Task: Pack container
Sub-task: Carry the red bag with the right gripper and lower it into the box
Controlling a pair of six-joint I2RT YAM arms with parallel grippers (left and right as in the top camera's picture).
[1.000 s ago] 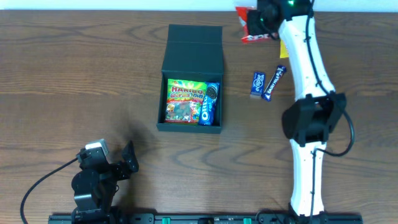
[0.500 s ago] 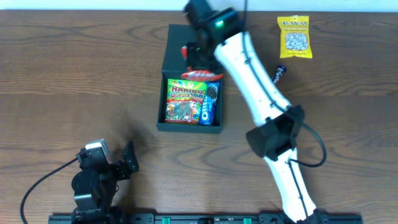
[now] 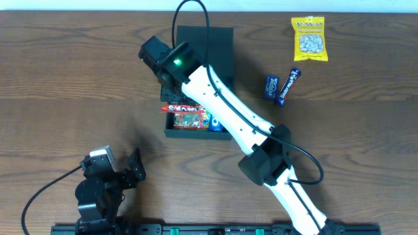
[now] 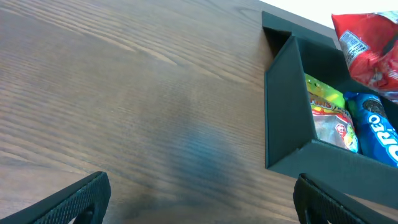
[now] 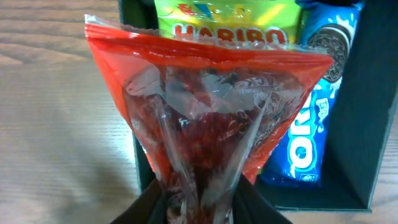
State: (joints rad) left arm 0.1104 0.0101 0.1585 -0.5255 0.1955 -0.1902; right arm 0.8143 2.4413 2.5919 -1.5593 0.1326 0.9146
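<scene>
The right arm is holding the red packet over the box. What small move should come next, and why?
Probably nudge the right gripper toward the container's middle before lowering: the pinched red packet hangs above the Haribo bag but overlaps one side wall.

Right hand point(image 5: 199, 200) clamped tight; left hand point(image 4: 202, 202) spread wide.
</scene>
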